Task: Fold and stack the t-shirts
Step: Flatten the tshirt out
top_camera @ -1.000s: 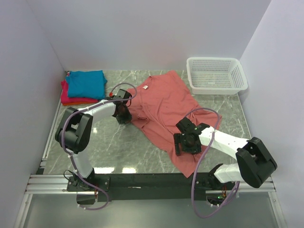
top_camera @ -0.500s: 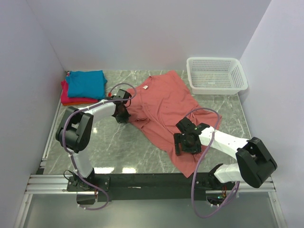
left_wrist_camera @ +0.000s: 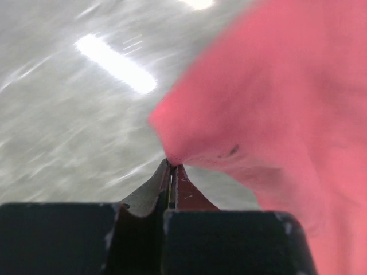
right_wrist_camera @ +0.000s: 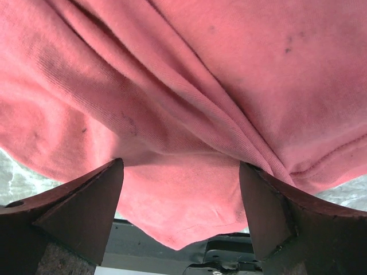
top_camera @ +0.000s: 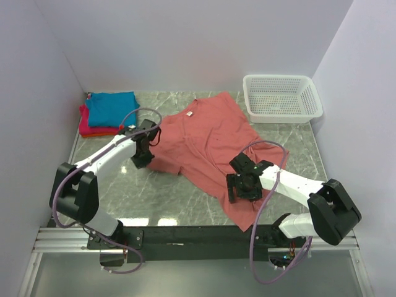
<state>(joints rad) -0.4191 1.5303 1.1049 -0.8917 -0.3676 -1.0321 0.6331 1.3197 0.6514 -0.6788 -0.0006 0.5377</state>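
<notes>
The salmon-red t-shirt [top_camera: 210, 139] lies spread across the middle of the table. My left gripper [top_camera: 146, 159] is shut on its left corner; in the left wrist view the jaws [left_wrist_camera: 171, 163] pinch a point of the red cloth [left_wrist_camera: 275, 103] just above the marble. My right gripper [top_camera: 242, 189] is open over the shirt's lower part, with cloth [right_wrist_camera: 183, 86] lying between its spread fingers [right_wrist_camera: 86, 212] and nothing gripped. The teal-blue t-shirt [top_camera: 112, 108] lies folded on top of the magenta-pink one [top_camera: 93, 129] at the back left.
A white mesh basket [top_camera: 281, 98] stands at the back right. White walls close in the left, back and right sides. The black base rail [top_camera: 198, 235] runs along the near edge, and the shirt's lower tip [right_wrist_camera: 183, 240] hangs toward it.
My left gripper has moved left and slightly nearer, dragging the shirt's left corner outward and flattening that side. The right arm has not moved.
</notes>
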